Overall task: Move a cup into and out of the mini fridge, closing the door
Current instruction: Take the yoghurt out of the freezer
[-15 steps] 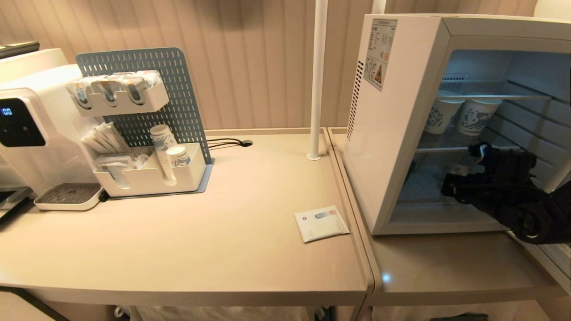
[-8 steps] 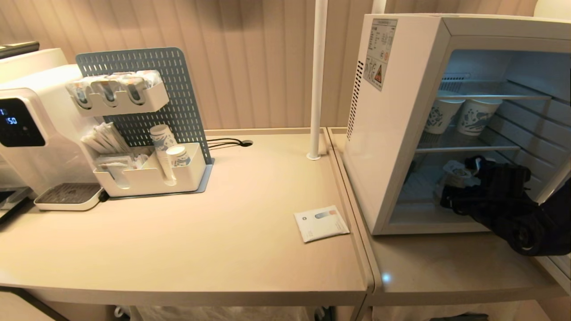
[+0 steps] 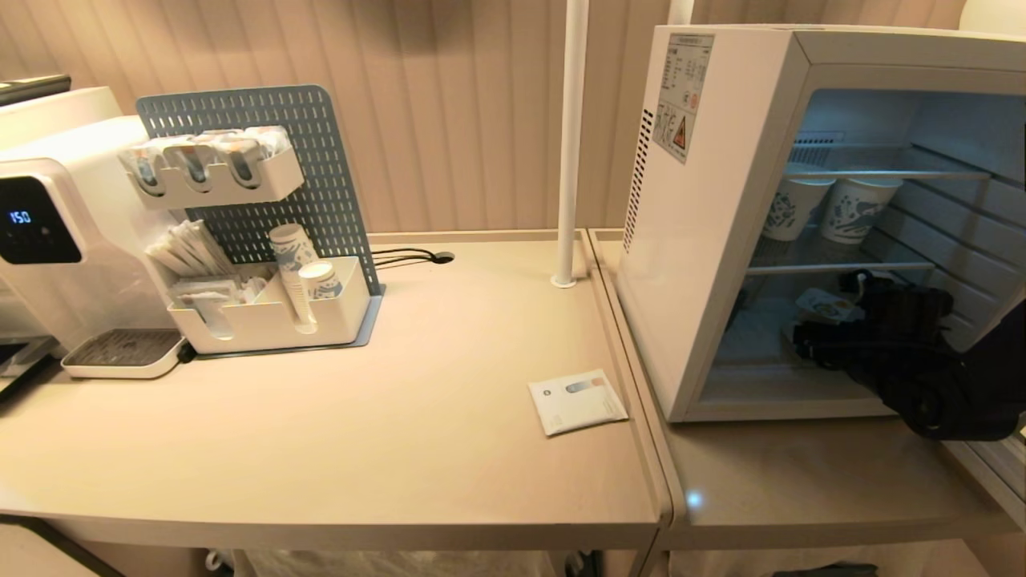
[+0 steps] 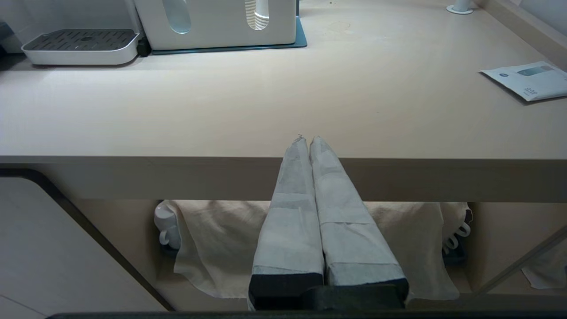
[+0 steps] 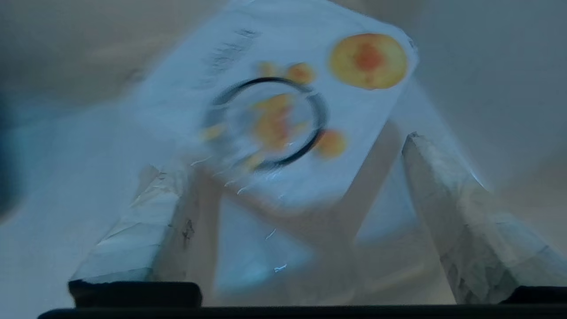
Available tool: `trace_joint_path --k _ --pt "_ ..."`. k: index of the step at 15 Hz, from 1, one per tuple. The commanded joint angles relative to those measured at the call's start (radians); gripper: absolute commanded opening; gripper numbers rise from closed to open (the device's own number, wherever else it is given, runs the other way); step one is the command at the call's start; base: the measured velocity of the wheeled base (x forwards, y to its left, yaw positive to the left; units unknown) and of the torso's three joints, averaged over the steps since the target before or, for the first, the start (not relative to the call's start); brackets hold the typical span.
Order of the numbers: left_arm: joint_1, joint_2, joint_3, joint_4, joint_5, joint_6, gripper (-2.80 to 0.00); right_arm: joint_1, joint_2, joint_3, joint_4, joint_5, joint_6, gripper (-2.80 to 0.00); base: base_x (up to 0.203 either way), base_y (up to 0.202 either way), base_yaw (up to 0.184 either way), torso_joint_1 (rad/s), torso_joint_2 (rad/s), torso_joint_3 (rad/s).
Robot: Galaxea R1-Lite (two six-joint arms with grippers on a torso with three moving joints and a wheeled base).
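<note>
Opening! Right gripper (image 3: 817, 340) spreads its fingers (image 5: 447, 186) wide to grasp the cup (image 3: 826, 305) sitting at its twelve o'clock on the lower floor of the mini fridge (image 3: 713, 216); putting-in looks done. Left gripper (image 4: 308, 141) hangs pinched together in front of the table (image 3: 449, 417).

Wire shelf (image 3: 838, 268) low above hand (image 3: 813, 330)

Two beige tables (image 3: 449, 449) abut: one bears a dispenser (image 3: 56, 240), organizer (image 3: 264, 312) and leaflet (image 3: 577, 401); the other the mini fridge (image 3: 705, 200)
</note>
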Motion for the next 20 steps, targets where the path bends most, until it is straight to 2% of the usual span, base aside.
trace_joint_path --k 1,3,4,9,17,20 --pt "0.0 0.0 0.002 0.0 0.0 -0.001 -2.8 -0.014 0.088 -0.071 0.002 -0.002 0.0 0.0 0.0 0.0 0.0 0.0 0.0 0.0" --pt "0.0 0.0 0.002 0.0 0.0 -0.001 -2.8 -0.02 0.123 -0.108 0.006 -0.004 -0.001 0.0 0.0 0.0 0.0 0.0 0.0 0.0" --pt "0.0 0.0 0.002 0.0 0.0 0.0 -2.8 -0.02 0.125 -0.115 0.008 -0.008 -0.001 -2.8 0.0 0.0 0.0 0.0 0.0 0.0" --pt "0.0 0.0 0.002 0.0 0.0 -0.001 -2.8 -0.019 0.05 -0.038 0.024 0.008 -0.019 -2.8 0.0 0.0 0.0 0.0 0.0 0.0" --pt "0.0 0.0 0.002 0.0 0.0 0.0 -2.8 -0.017 -0.192 0.282 0.001 0.073 -0.012 -2.8 0.0 0.0 0.0 0.0 0.0 0.0" --pt "0.0 0.0 0.002 0.0 0.0 0.0 -2.8 -0.016 -0.265 0.411 -0.071 0.083 -0.011 -2.8 0.0 0.0 0.0 0.0 0.0 0.0"
